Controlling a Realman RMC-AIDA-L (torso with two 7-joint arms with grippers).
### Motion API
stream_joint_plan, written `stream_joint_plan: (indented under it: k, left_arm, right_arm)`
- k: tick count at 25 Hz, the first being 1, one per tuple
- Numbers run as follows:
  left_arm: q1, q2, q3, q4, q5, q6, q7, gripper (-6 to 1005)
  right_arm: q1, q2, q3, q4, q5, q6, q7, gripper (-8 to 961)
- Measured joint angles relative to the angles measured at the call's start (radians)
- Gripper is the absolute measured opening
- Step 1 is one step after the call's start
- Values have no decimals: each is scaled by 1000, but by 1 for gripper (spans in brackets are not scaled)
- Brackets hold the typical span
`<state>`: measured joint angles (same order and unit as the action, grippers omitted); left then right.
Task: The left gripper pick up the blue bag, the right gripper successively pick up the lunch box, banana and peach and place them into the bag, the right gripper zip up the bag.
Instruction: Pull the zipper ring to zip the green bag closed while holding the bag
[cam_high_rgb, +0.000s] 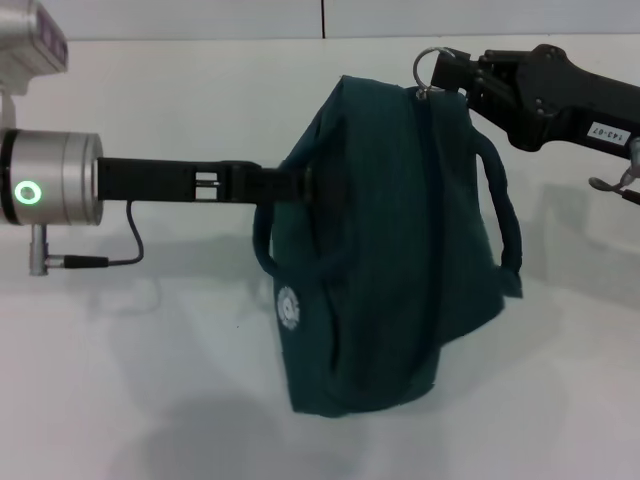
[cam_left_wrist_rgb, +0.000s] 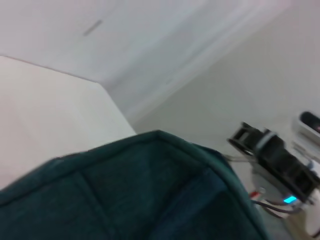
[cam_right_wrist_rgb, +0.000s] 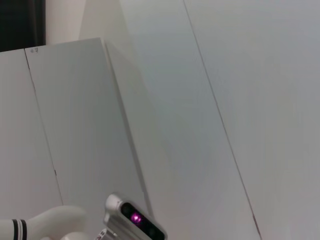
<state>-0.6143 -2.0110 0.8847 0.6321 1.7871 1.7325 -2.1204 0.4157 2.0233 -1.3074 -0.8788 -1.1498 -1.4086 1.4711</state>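
1. A dark teal-blue fabric bag (cam_high_rgb: 390, 250) with a round white logo (cam_high_rgb: 289, 306) hangs above a pale white table (cam_high_rgb: 150, 400), lifted clear of it, its zip seam closed.
2. The left gripper (cam_high_rgb: 290, 185), a black claw on a silver-cuffed arm, reaches in from the bag's left and is clamped on a loop handle (cam_high_rgb: 262, 240).
3. The right gripper (cam_high_rgb: 450, 75), black with a small white label, sits at the bag's upper right corner, pinching the metal ring zipper pull (cam_high_rgb: 428, 62).
4. The second loop handle (cam_high_rgb: 505, 215) droops on the bag's right side.
5. The left wrist view alone shows the bag's top edge (cam_left_wrist_rgb: 150, 190) close up — with the right arm beyond it; the right wrist view shows white wall panels (cam_right_wrist_rgb: 200, 100) and part of the left arm.
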Motion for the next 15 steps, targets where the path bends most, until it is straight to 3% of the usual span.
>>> stream_joint_plan:
  k: [8,15]
  left_arm:
    - [0,10,-39,0,0,-83,4,802]
    - [-1,12,-60,3,3,-59,4,794]
  right_arm:
    - [-8,0,-1,0,1,-7,-1,22]
    - [-12,0,5,8,6,-7,-3,23]
